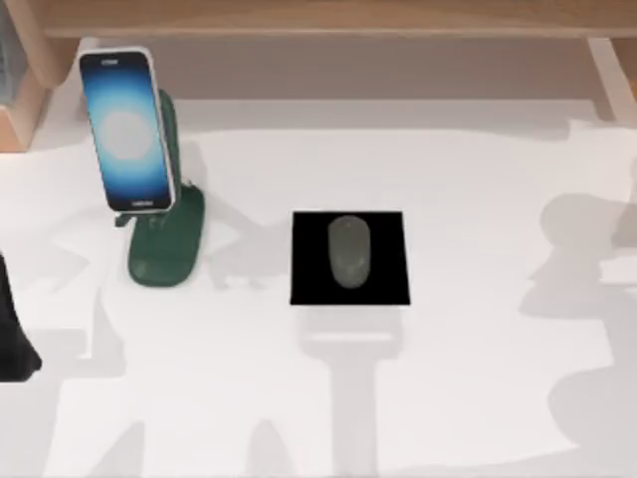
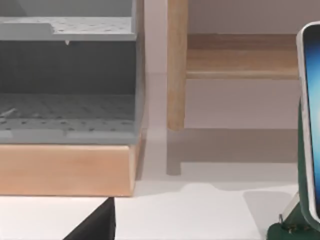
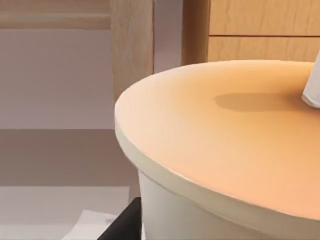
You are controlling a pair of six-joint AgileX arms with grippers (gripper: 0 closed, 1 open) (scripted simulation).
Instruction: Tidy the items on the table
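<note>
Grey plastic, oval: the mouse lies at the centre of the top view, on the black square pad, long axis running up and down the frame. You would likely find it light, rigid and smooth-shelled; its domed back could slip, so take it across the narrow waist, one finger on each flank.

Glass-fronted, pale-rimmed: the smartphone sits at the upper left of the top view, screen glowing blue, propped tilted on the dark green phone stand. In the left wrist view its edge shows against the stand. Expect it thin, stiff, slick and breakable; grip by the long side edges, never the screen face.

White table: broad, flat. Light wooden shelf along the upper edge.

Left arm: dark shape at the lower left edge of the top view. You cannot tell how either gripper's fingers stand.

Right wrist view: a round tan-topped, pale-sided object close before the camera.
</note>
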